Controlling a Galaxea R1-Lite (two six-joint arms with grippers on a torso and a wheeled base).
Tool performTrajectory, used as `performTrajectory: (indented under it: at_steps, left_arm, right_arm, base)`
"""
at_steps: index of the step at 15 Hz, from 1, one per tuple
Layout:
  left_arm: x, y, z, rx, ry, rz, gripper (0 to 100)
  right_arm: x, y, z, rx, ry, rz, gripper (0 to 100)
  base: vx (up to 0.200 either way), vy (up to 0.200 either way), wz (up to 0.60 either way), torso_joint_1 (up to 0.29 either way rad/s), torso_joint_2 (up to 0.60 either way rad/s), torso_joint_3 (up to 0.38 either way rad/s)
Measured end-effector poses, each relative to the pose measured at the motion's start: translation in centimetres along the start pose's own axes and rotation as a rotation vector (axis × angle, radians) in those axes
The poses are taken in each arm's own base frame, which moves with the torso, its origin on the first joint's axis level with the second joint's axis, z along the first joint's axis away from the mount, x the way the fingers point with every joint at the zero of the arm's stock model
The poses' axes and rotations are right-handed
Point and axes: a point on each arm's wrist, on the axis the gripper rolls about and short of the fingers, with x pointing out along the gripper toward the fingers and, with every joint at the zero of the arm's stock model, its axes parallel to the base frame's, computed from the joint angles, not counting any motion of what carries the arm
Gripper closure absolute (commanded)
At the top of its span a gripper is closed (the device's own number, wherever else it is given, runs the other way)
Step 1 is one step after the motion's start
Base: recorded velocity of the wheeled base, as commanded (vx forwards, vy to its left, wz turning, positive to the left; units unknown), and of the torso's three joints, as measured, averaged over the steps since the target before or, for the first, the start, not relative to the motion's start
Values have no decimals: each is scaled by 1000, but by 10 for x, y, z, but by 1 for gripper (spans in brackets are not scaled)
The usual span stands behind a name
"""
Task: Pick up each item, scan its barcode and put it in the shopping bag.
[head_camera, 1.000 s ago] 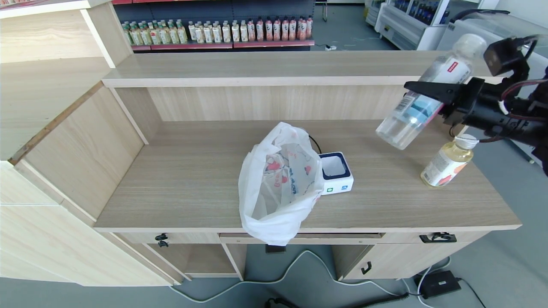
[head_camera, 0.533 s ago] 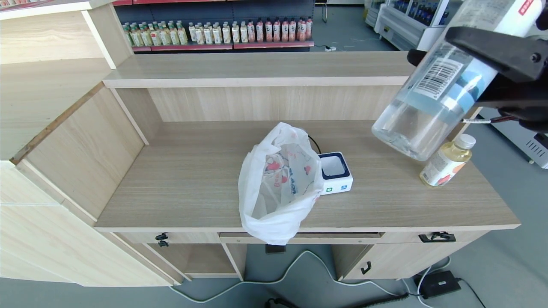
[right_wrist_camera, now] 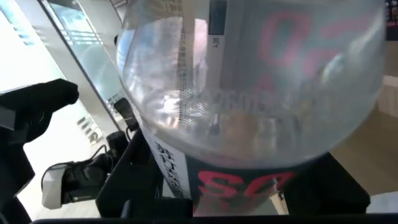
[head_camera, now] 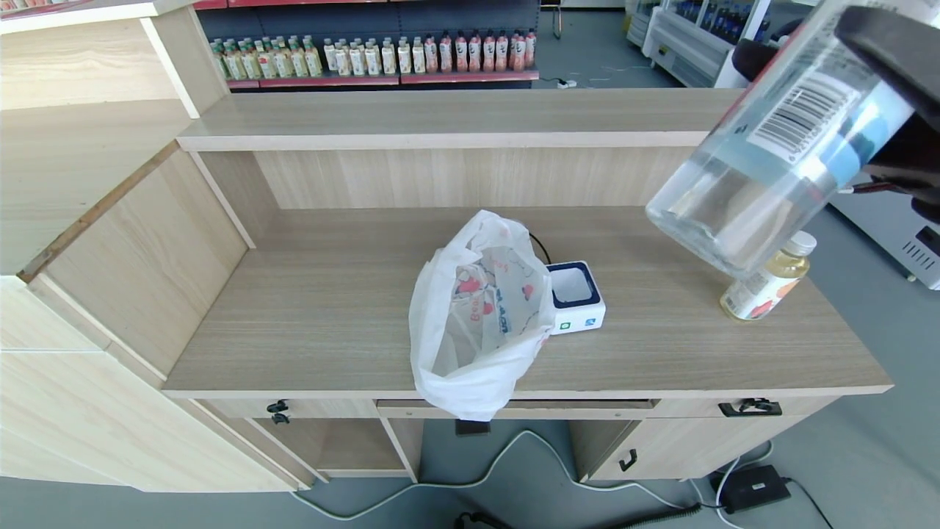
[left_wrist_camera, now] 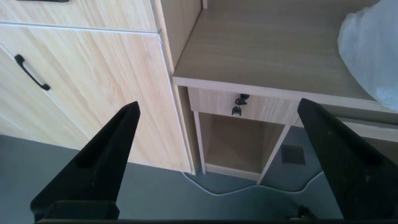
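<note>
My right gripper (head_camera: pixel 808 66) is shut on a clear water bottle (head_camera: pixel 778 139), held tilted high above the counter's right end with its barcode label facing the head camera. In the right wrist view the bottle (right_wrist_camera: pixel 249 93) sits base-first between the black fingers (right_wrist_camera: pixel 134 177). A white shopping bag (head_camera: pixel 477 316) stands open at the counter's front middle, and a white scanner (head_camera: pixel 576 294) sits just to its right. A bottle of yellow drink (head_camera: pixel 767 283) stands on the counter below the held one. My left gripper (left_wrist_camera: pixel 219 106) is open, raised before the counter's left front corner (left_wrist_camera: pixel 186 78).
The wooden counter (head_camera: pixel 330 308) has a raised back shelf (head_camera: pixel 440 117) and a side wall on the left. Drawers and a cabinet (left_wrist_camera: pixel 81 93) lie under it. Cables and a power brick (head_camera: pixel 749 486) lie on the floor. Shelves of drinks (head_camera: pixel 382 55) stand behind.
The right gripper has lifted the water bottle up and closer to the head camera, turning its barcode into view. The bag, the scanner and the yellow bottle stay put.
</note>
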Motion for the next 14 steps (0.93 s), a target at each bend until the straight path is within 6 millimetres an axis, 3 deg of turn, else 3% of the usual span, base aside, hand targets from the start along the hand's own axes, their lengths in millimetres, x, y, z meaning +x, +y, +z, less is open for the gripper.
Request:
performTrajectory:
  at_steps: [4, 14]
  left_arm:
    - [0, 0, 0, 0, 0, 0, 0]
    - [0, 0, 0, 0, 0, 0, 0]
  right_arm:
    - [4, -8, -11, -228, 25, 95, 100]
    - [26, 21, -31, -188, 29, 256, 100]
  base:
    - [0, 0, 0, 71, -125, -49]
    - [0, 0, 0, 0, 0, 0]
